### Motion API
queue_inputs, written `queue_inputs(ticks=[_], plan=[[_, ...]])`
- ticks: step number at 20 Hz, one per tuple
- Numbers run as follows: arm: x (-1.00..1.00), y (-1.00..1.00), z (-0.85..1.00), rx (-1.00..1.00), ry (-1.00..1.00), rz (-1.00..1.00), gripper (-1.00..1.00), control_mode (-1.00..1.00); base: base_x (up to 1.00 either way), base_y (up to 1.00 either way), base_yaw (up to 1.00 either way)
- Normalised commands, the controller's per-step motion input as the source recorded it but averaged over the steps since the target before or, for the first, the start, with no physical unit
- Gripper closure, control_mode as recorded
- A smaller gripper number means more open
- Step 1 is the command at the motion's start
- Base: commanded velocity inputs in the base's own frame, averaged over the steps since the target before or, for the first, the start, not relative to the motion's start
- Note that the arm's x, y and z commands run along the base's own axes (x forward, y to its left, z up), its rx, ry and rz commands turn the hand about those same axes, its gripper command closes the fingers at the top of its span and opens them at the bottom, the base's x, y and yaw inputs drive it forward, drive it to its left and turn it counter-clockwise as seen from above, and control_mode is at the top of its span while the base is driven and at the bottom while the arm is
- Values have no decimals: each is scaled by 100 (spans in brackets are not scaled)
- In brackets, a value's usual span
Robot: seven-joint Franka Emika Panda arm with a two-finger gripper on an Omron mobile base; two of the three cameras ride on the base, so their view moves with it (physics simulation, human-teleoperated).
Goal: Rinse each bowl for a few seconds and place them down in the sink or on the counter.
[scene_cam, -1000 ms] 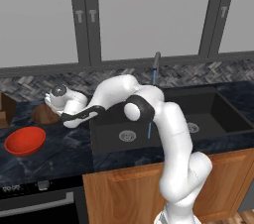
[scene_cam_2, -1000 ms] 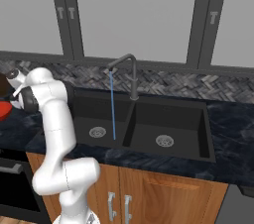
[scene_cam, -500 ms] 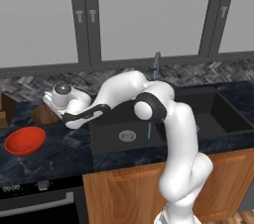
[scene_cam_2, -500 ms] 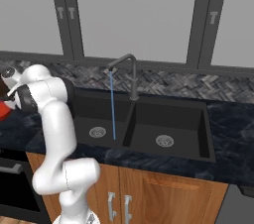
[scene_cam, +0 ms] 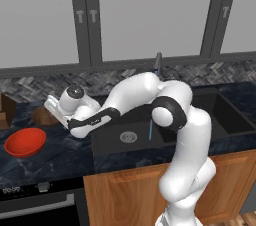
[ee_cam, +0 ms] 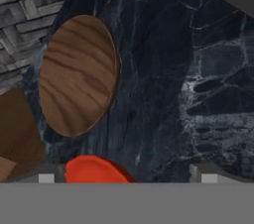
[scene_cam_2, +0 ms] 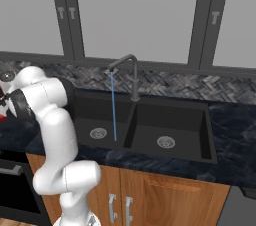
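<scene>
Two bowls are seen on the dark marbled desk (scene_cam: pixel 70 157), to the left of the black sink (scene_cam_2: pixel 150 135). The red bowl (scene_cam: pixel 25 142) is set near the front edge of the desk, well apart from the sink. The brown wooden bowl (scene_cam: pixel 44 115) is placed farther back, close to the grey patterned wall, and it is partly hidden by the white arm in the left base view. In the hand view, the wooden bowl (ee_cam: pixel 78 76) is seen as a round wood-grained shape lying flat on the desk, and the rim of the red bowl (ee_cam: pixel 94 170) is seen near the bottom. The two bowls are apart there, with a strip of dark stone between them.

The fingers (ee_cam: pixel 128 178) are spread wide apart and nothing is held between them. Just their tips are seen at the bottom of the hand view, one on each side of the red bowl. The hand is held above the desk, close to the wooden bowl.

A thin blue stream of water (scene_cam_2: pixel 113 107) is poured from the dark tap (scene_cam_2: pixel 127 72) into the left basin.
</scene>
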Motion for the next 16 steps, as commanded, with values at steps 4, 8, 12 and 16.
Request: queue_inputs(ticks=[4, 8, 12, 16], plan=[[-51, -21, 35, 5, 2, 10, -100, -100, 0, 0, 0], [-30, -9, 40, 6, 2, 8, -100, -100, 0, 0, 0], [-12, 0, 40, 11, 11, 7, -100, -100, 0, 0, 0], [-12, 0, 26, 9, 15, 8, -100, -100, 0, 0, 0]])
